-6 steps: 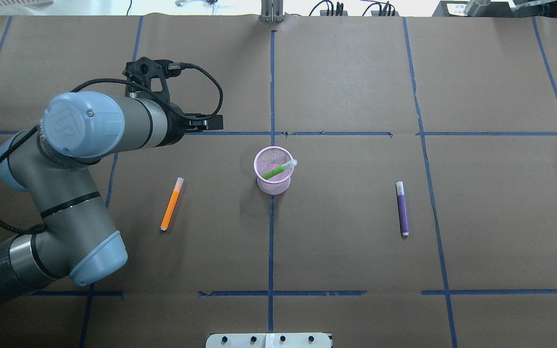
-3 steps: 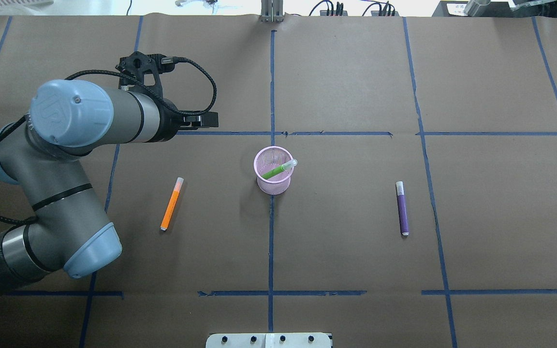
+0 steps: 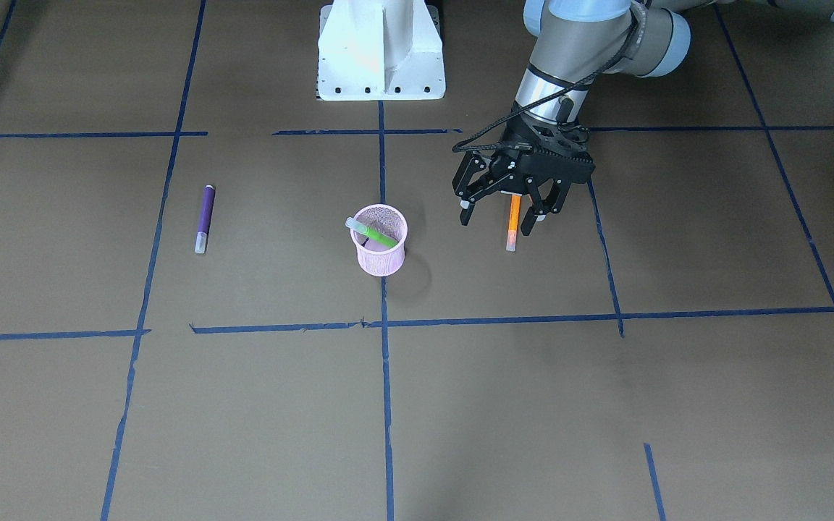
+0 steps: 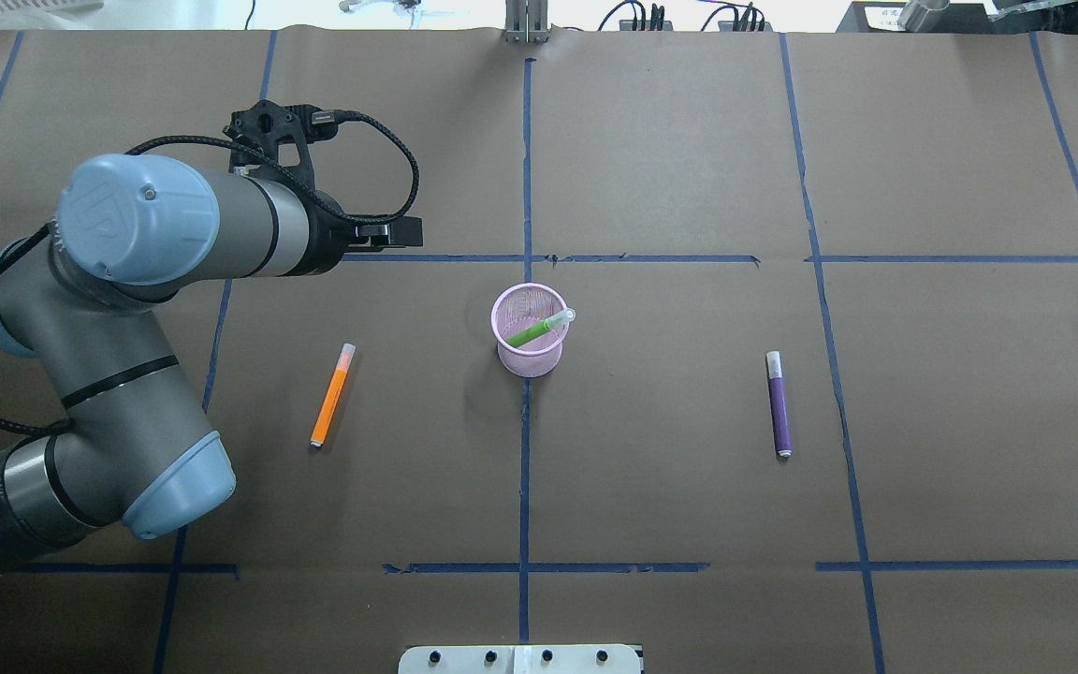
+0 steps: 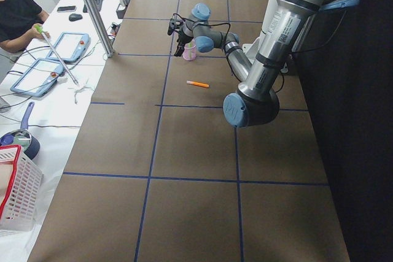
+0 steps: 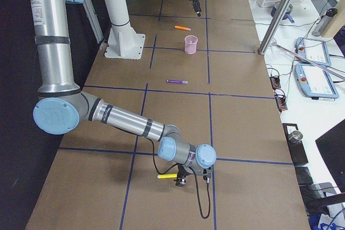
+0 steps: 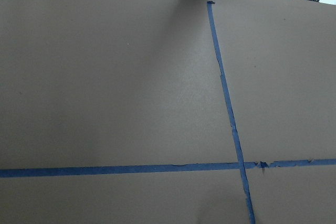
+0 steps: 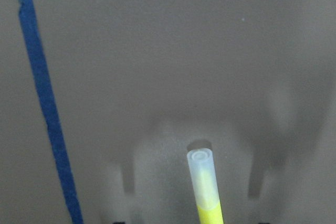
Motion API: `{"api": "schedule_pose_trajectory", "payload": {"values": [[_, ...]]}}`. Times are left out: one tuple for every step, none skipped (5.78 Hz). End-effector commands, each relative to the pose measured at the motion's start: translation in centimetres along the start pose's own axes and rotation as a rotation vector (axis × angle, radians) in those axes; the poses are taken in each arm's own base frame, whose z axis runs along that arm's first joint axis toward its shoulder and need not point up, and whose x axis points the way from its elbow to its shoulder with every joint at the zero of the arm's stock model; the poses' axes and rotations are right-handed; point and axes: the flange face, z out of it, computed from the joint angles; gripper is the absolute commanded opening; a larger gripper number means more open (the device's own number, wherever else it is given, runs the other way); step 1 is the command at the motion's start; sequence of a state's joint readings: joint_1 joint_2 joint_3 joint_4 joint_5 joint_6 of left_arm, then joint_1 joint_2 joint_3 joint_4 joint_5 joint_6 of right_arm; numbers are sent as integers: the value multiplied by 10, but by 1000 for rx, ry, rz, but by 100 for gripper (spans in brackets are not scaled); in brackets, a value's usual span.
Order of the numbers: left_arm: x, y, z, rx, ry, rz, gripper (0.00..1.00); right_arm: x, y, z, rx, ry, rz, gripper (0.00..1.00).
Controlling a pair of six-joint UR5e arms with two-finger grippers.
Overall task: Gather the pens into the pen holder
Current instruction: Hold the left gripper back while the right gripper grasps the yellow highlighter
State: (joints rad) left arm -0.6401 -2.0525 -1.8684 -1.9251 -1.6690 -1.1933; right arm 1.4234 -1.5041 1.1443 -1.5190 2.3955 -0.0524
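Observation:
The pink mesh pen holder (image 3: 381,250) (image 4: 530,358) stands mid-table with a green pen (image 3: 373,234) (image 4: 539,330) leaning inside it. An orange pen (image 3: 512,230) (image 4: 331,395) lies on the robot's left side, and a purple pen (image 3: 204,217) (image 4: 779,407) on its right. My left gripper (image 3: 499,219) is open and empty, raised above the table near the orange pen. My right gripper (image 6: 180,181) is low at the table's far right end beside a yellow pen (image 6: 166,176) (image 8: 206,192). It is open.
The white robot base (image 3: 381,51) stands at the table's robot side. Blue tape lines (image 4: 525,449) grid the brown table cover. An operators' desk with tablets (image 5: 43,69) and a white basket (image 5: 15,194) lie beyond the far edge.
My left arm barely moved. The pens and the holder have not moved.

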Motion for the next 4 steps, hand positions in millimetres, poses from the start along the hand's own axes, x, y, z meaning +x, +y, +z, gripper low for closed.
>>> {"api": "schedule_pose_trajectory", "payload": {"values": [[0,0,0,0,0,0,100,2,-2,4,-12,38,-4,82],[0,0,0,0,2,0,100,4,-1,6,-10,42,-8,79],[0,0,0,0,0,0,100,7,-1,8,-13,41,-4,77],[1,0,-1,1,3,0,100,8,0,9,-16,41,-1,72]]}}
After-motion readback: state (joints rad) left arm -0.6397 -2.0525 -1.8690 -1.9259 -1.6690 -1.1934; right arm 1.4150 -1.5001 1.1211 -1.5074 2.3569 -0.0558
